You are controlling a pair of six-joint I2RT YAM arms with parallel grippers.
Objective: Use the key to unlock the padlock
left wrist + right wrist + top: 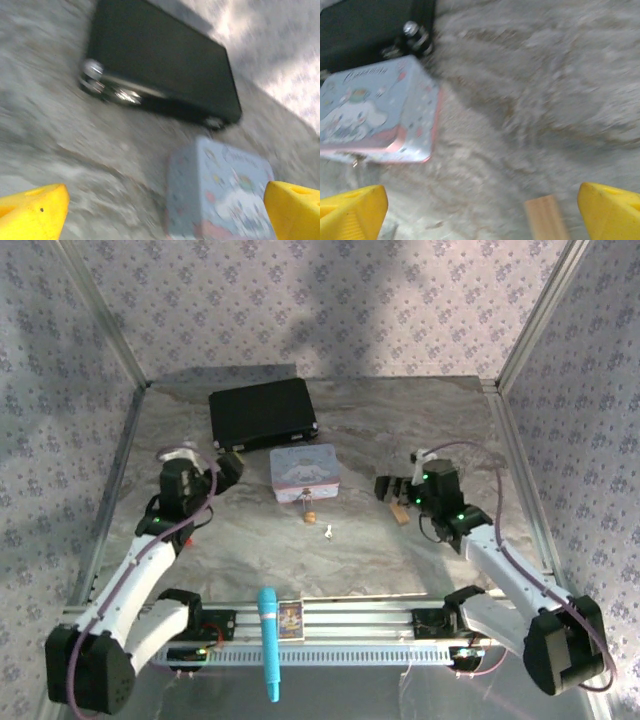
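Symmetrically, both arms bend inward, the left gripper [230, 468] and right gripper [391, 487] spread wide and empty. The brass padlock [310, 512] sits just before the pastel tin [304, 470], with the thin silvery key [328, 532] near it on the crinkled table [420, 420].

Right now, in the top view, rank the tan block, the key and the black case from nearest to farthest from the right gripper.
1. The tan block, right beside the right gripper, on its near side.
2. The key, mid-table, off to the gripper's left.
3. The black case, at the back of the table, left of centre.
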